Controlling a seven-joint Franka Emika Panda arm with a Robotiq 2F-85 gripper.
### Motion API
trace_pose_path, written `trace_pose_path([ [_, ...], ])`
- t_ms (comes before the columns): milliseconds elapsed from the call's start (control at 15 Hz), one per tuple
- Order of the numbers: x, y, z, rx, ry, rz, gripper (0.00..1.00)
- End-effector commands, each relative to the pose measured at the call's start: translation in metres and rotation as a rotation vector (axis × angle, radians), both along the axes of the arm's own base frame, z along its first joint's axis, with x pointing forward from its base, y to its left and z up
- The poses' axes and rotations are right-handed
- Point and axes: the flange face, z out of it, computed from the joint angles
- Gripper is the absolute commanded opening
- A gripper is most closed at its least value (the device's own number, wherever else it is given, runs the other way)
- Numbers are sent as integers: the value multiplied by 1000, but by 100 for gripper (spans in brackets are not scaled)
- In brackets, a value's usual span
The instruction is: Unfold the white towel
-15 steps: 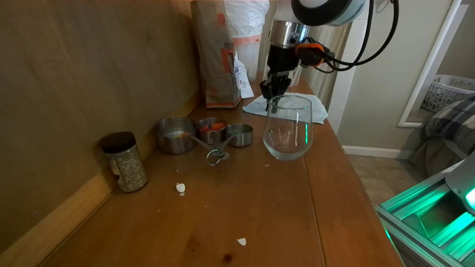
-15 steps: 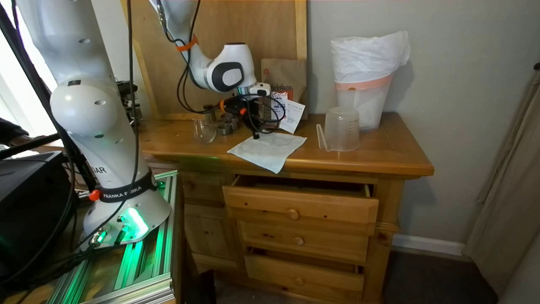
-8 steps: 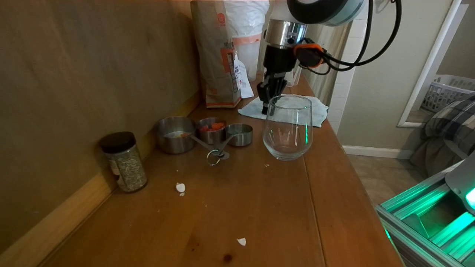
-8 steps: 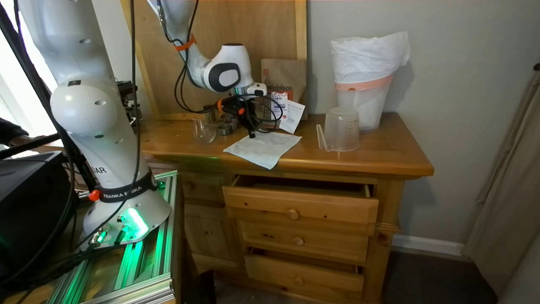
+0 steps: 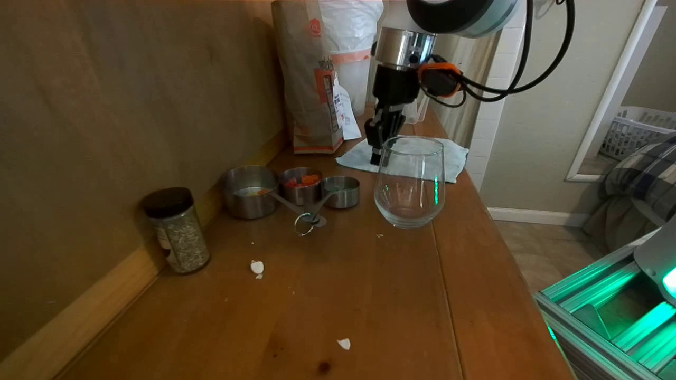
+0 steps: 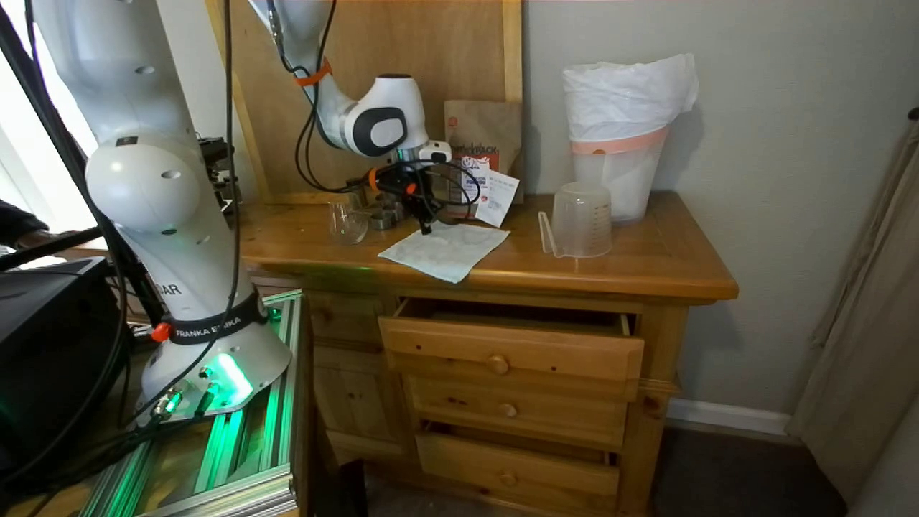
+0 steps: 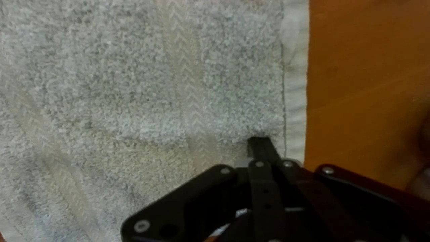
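White towel [image 6: 445, 253], spread nearly flat on the wooden surface [image 5: 369, 295], one corner reaching over the front edge. Wrist view: looped pile crossed by two woven bands and bordered on one side by a flat hem, with bare surface beyond it. Pincer [image 7: 258, 141], jaws fully brought together, its tip touching the pile just inside the hem; whether any cloth is pinched between the jaws cannot be told. Around the towel, in an exterior view: clear glass [image 5: 409, 198], upright, partly in front of the cloth; three metal measuring cups [image 5: 302, 198], standing close together; dark-lidded jar [image 5: 182, 235], well apart from the towel; brown paper bag [image 5: 309, 79], upright beyond the cups. On the far side from the glass, in an exterior view: translucent plastic jug [image 6: 585, 222] and, just behind it, a bin with a white liner [image 6: 621, 154]
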Motion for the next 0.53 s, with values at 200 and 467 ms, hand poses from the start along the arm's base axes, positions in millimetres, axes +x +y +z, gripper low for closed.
trace_pose_path([
  [200,1,9,-10,12,25,32,0],
  [467,4,13,-8,23,27,32,2],
])
